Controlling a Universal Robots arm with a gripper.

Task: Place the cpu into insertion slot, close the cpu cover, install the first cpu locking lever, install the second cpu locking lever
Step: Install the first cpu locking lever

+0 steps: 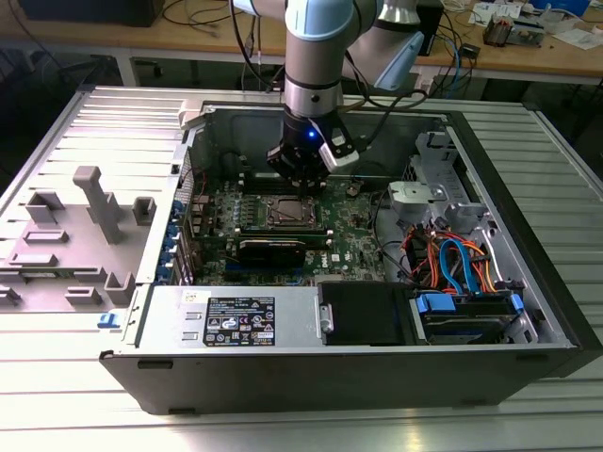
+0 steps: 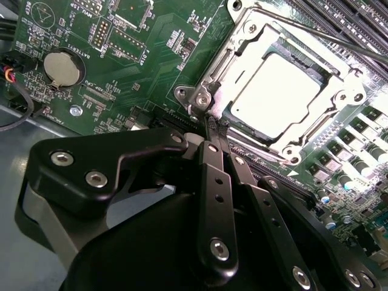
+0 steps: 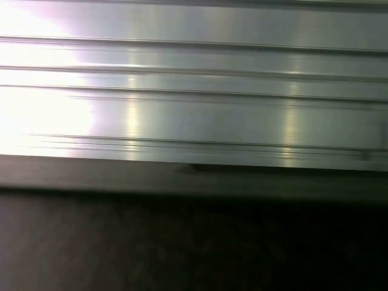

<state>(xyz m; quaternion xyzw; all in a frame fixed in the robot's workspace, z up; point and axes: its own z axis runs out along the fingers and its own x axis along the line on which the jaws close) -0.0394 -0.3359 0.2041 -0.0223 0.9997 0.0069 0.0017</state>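
A ribbed aluminium table (image 1: 75, 414) carries an open black computer case (image 1: 528, 282) lying on its side, with wooden benches behind it. A grey plastic shroud (image 1: 94, 217) lies on the table at the exterior view's left of the case. The first wrist view looks across grooved aluminium panel (image 3: 194, 91) above a dark edge.

Inside the case sits the green motherboard (image 1: 349, 226), with a black drive box (image 1: 363, 315) and orange and blue cables (image 1: 452, 259) nearer the exterior view's right. The arm reaches down into the case, its gripper (image 2: 215, 128) just beside a corner of the insertion slot (image 2: 242, 36). The fingers (image 2: 212, 163) are pressed together with nothing between them.

In the second wrist view the cpu (image 2: 276, 91) lies flat in the insertion slot, its pale metal top exposed. The cpu cover (image 2: 306, 130) lies down around it, framing the chip. A round coin battery (image 2: 60, 66) sits on the board well apart from the socket.
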